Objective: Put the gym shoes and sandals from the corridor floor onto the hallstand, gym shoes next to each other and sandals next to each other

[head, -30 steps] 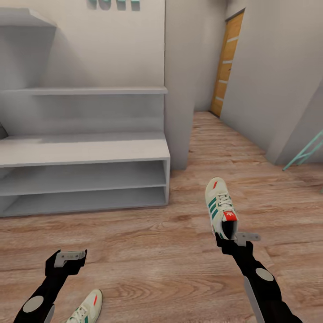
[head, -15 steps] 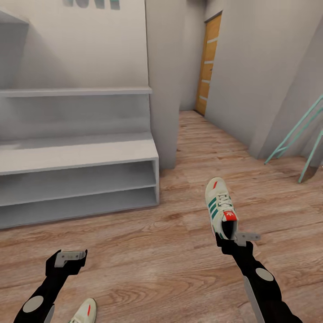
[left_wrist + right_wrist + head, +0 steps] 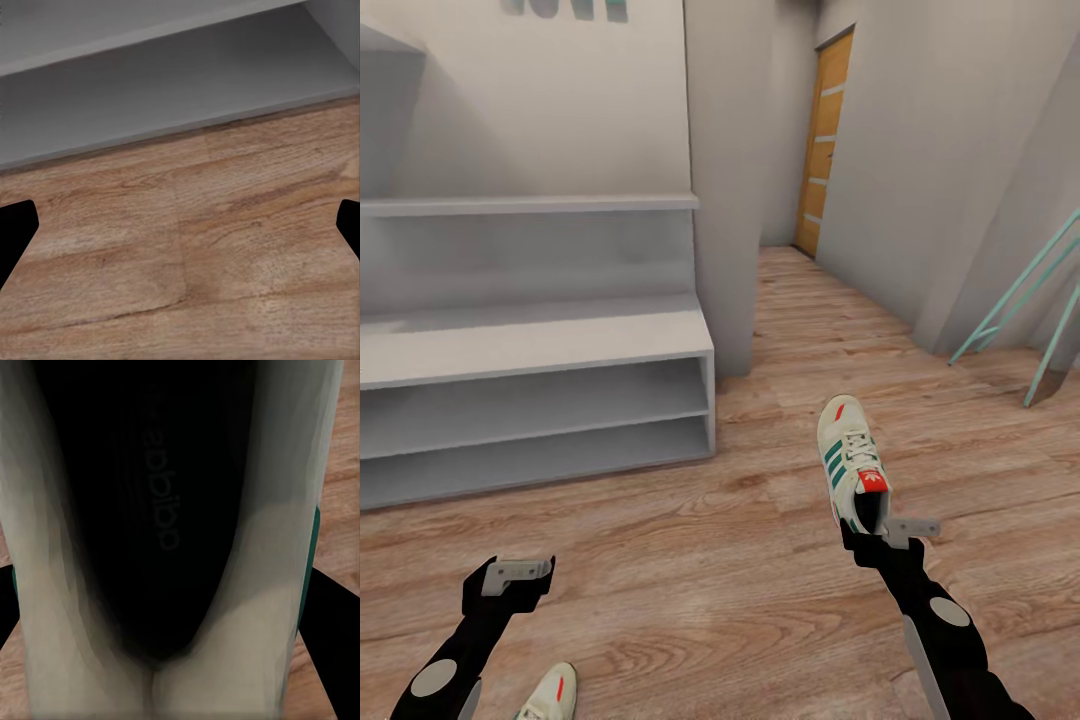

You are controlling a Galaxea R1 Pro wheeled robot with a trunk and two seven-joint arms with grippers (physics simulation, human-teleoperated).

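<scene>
My right gripper [image 3: 875, 530] is shut on the heel of a cream-white gym shoe [image 3: 848, 458] with green stripes, held above the corridor floor [image 3: 690, 560] with its toe pointing away. In the right wrist view the shoe's dark insole [image 3: 150, 510] fills the space between the fingers. The second gym shoe [image 3: 550, 694] lies on the floor at the lower left, just behind my left gripper [image 3: 510, 580], which is open with nothing in it. The light-grey hallstand [image 3: 530, 338] stands at the left, its shelves bare. The sandals are out of view.
A grey wall pillar [image 3: 725, 200] stands right beside the hallstand's right end. The corridor runs on to a wooden door [image 3: 822, 150]. A teal frame [image 3: 1040, 300] leans at the far right. The left wrist view looks at floor planks and the rack's lowest shelf [image 3: 172, 90].
The camera swung right over the past second, so the hallstand slid left in the picture and the floor shoe dropped lower. Both arms and the held shoe keep their places.
</scene>
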